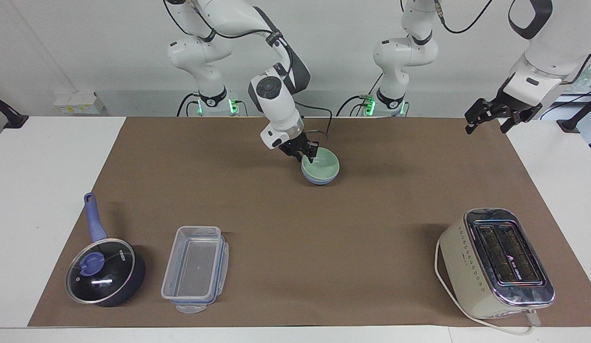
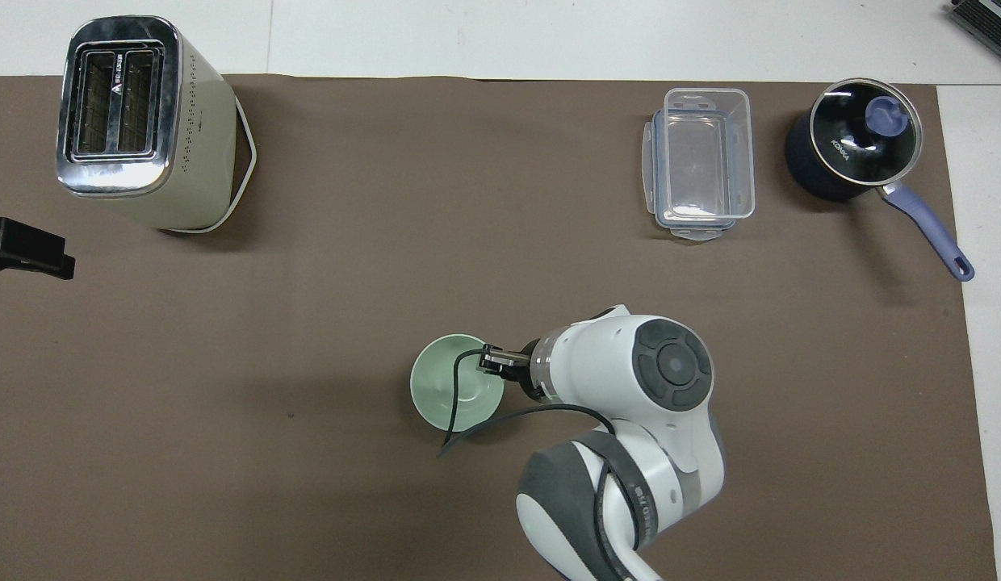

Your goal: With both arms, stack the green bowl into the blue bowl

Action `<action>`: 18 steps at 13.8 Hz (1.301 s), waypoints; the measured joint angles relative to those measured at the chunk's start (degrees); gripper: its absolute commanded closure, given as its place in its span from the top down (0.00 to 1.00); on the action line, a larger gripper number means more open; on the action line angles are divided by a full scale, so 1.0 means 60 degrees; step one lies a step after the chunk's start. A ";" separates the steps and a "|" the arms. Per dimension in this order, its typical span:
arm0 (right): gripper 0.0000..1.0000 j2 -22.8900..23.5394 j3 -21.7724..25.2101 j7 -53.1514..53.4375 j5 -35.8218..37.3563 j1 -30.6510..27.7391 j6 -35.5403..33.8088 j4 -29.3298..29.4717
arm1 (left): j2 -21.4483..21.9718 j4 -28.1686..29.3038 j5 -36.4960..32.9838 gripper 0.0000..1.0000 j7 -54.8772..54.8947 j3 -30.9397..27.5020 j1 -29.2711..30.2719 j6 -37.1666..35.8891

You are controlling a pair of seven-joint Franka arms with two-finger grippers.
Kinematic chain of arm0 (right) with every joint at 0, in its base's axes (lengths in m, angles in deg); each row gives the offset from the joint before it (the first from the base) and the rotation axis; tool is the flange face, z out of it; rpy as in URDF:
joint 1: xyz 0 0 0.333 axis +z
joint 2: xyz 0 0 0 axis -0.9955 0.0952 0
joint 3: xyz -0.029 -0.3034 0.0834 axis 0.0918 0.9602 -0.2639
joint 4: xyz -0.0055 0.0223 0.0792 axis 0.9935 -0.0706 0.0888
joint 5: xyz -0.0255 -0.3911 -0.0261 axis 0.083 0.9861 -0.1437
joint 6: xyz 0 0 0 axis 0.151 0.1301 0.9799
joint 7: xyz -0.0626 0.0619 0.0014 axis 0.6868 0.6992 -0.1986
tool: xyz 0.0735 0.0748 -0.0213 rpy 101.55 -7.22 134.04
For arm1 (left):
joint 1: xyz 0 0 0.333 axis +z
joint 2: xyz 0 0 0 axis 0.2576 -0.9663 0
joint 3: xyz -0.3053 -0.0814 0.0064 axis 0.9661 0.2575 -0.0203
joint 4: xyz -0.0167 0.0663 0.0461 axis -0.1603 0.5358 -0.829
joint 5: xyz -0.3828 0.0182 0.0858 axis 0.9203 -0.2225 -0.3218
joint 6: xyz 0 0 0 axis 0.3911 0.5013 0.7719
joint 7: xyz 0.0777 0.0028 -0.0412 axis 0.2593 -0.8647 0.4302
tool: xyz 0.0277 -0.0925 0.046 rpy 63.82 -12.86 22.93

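The green bowl sits nested in the blue bowl in the middle of the brown mat, close to the robots. In the overhead view only the green bowl shows; the blue bowl is hidden under it. My right gripper is open and empty, just above the green bowl's rim on the side toward the right arm's end; it also shows in the overhead view. My left gripper waits open and empty in the air over the mat's edge at the left arm's end, its tip in the overhead view.
A cream toaster stands far from the robots at the left arm's end. A clear plastic container and a dark lidded pot with a blue handle stand far from the robots at the right arm's end.
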 measured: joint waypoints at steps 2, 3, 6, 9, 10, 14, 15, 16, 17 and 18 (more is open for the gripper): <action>1.00 -0.0612 0.0033 -0.0649 0.0096 -0.0644 -0.0897 0.0020 | 0.0000 0.0000 0.0000 1.00 0.0000 0.0000 0.0000 0.0000; 1.00 -0.0949 0.0056 -0.1008 0.0249 -0.1048 -0.1378 0.0030 | 0.0000 0.0000 0.0000 1.00 0.0000 0.0000 0.0000 0.0000; 1.00 -0.1909 0.0117 -0.2046 0.0995 -0.2346 -0.2700 0.0172 | 0.0000 0.0000 0.0000 1.00 0.0000 0.0000 0.0000 0.0000; 1.00 -0.2371 0.0148 -0.2787 0.2022 -0.3503 -0.4194 0.1116 | 0.0000 0.0000 0.0000 1.00 0.0000 0.0000 0.0000 0.0000; 1.00 -0.2355 0.0150 -0.2886 0.2448 -0.3735 -0.4650 0.1638 | 0.0000 0.0000 0.0000 1.00 0.0000 0.0000 0.0000 0.0000; 1.00 -0.1699 0.0141 -0.2960 0.3685 -0.3916 -0.6706 0.4325 | 0.0000 0.0000 0.0000 1.00 0.0000 0.0000 0.0000 0.0000; 1.00 -0.1412 0.0139 -0.2986 0.3774 -0.3916 -0.7203 0.4970 | 0.0000 0.0000 0.0000 1.00 0.0000 0.0000 0.0000 0.0000; 1.00 -0.1122 0.0141 -0.3043 0.3835 -0.3925 -0.7590 0.5551 | 0.0000 0.0000 0.0000 1.00 0.0000 0.0000 0.0000 0.0000; 1.00 -0.0845 0.0141 -0.3096 0.3871 -0.3945 -0.7917 0.6057 | 0.0000 0.0000 0.0000 1.00 0.0000 0.0000 0.0000 0.0000; 1.00 -0.0612 0.0142 -0.3151 0.3895 -0.3965 -0.8154 0.6423 | 0.0000 0.0000 0.0000 1.00 0.0000 0.0000 0.0000 0.0000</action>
